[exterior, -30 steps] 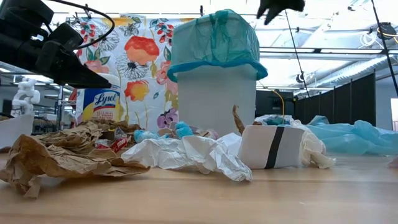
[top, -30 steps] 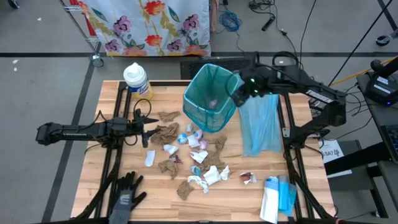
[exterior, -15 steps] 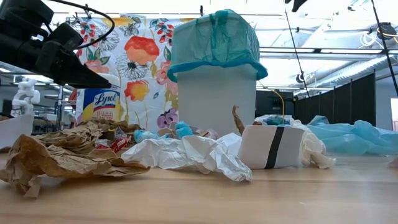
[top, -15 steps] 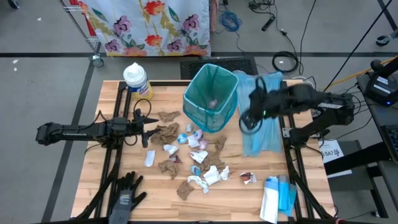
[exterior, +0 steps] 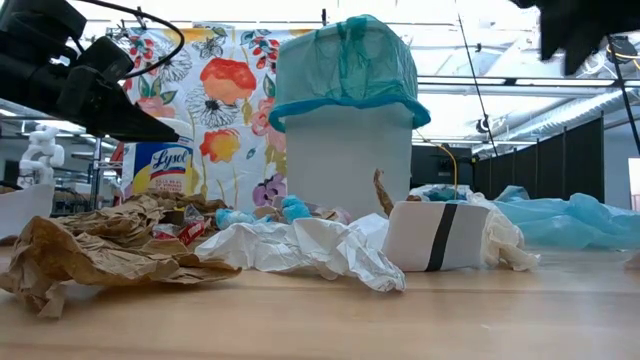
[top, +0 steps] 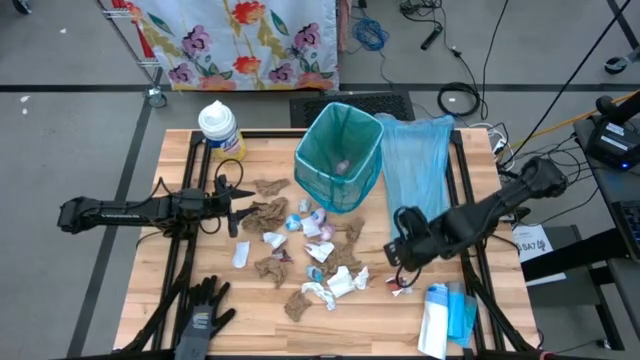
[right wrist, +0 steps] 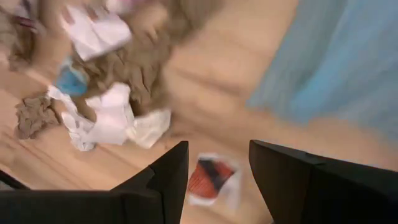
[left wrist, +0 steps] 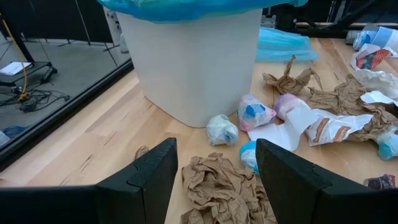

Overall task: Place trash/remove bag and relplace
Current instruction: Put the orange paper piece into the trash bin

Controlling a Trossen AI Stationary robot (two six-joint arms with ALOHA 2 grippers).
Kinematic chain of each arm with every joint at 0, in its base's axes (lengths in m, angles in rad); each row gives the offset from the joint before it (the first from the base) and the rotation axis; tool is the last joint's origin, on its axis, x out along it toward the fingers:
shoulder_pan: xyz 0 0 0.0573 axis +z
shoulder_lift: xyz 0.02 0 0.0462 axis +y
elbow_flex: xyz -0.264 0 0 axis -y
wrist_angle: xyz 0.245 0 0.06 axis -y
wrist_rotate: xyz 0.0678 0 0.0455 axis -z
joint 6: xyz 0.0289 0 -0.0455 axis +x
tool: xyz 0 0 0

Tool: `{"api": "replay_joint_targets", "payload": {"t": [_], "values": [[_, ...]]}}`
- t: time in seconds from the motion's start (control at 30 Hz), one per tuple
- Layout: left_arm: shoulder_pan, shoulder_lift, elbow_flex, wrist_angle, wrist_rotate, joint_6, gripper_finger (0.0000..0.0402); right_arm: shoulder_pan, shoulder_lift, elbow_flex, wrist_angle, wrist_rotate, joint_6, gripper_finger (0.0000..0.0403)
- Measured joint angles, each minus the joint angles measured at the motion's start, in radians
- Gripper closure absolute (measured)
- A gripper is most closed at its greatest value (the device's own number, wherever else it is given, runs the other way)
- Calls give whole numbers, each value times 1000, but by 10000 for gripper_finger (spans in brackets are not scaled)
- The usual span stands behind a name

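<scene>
The white bin [top: 338, 158], lined with a teal bag [exterior: 345, 65], stands at the table's far middle. Trash scraps [top: 315, 255] lie scattered in front of it: brown wads, white tissues, blue and pink bits. My left gripper [top: 236, 210] is open and held above the table at the left end of the scraps, its fingers above and short of a brown paper wad [left wrist: 217, 190], not touching it. My right gripper [top: 398, 258] is open and hovers above a red-and-white wrapper [right wrist: 210, 180] on the near right. A spare light-blue bag [top: 415, 170] lies flat to the right of the bin.
A wipes canister [top: 219, 128] stands at the far left corner. Black gloves [top: 200, 312] lie at the near left edge, and a white-and-blue packet [top: 445, 315] at the near right edge. A floral cloth [top: 240, 40] hangs beyond the far edge.
My right gripper has swung from the bin's right rim toward the table's near edge, passing over the spare blue bag, and now hangs over the scraps on the near right. The left arm and the trash have kept still.
</scene>
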State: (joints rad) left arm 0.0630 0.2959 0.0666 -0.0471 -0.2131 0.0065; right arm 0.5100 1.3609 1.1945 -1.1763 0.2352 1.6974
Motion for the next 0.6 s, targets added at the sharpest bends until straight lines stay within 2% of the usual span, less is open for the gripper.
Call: {"api": "replay_joint_targets", "payload": {"t": [0.13, 0.23, 0.33, 0.6], "values": [[0, 0, 0, 0, 0, 0, 182, 37, 0, -143, 175, -84, 187, 243], [0, 0, 0, 0, 0, 0, 182, 56, 1, -237, 311, -148, 258, 243], [0, 0, 0, -1, 0, 0, 182, 75, 1, -295, 406, -164, 324, 243], [0, 0, 0, -9, 0, 0, 182, 126, 0, -315, 388, -215, 433, 243]]}}
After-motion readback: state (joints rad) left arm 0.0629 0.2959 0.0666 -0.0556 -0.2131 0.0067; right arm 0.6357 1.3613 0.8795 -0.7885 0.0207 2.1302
